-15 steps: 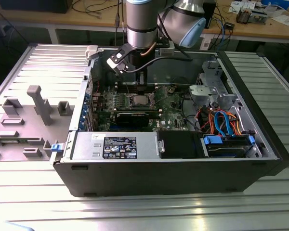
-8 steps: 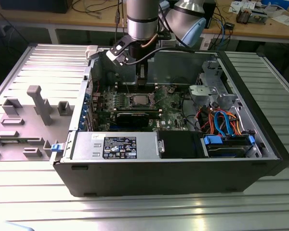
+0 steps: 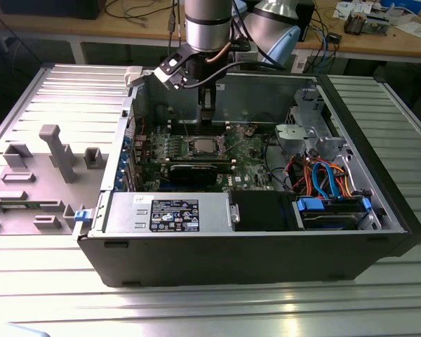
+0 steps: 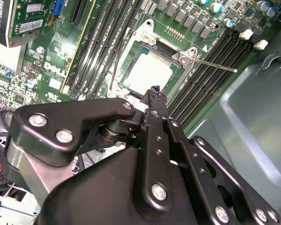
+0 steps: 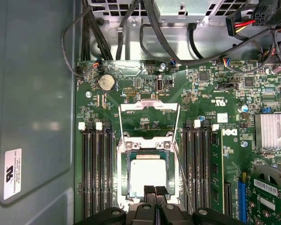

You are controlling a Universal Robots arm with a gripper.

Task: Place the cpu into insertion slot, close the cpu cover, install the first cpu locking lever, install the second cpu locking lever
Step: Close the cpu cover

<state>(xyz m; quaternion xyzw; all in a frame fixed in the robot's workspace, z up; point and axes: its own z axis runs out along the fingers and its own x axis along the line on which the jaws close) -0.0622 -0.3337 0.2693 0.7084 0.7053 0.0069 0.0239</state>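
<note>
Claw (image 5: 155, 190), closed, above the cpu (image 5: 147, 171), memory slots (image 5: 96, 173) on either side

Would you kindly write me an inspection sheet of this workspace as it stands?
Surface: ribbed metal table carrying an open computer case.
Job's things: cpu sits in the insertion slot; cpu cover looks swung back, open.
Clutter: grey fixture blocks on the table at the exterior view's left.
Grippers: gripper shut, holding nothing, over the slot's edge.
Cables: black bundle above the board; coloured wires inside the case.
Surroundings: workbench behind.
</note>
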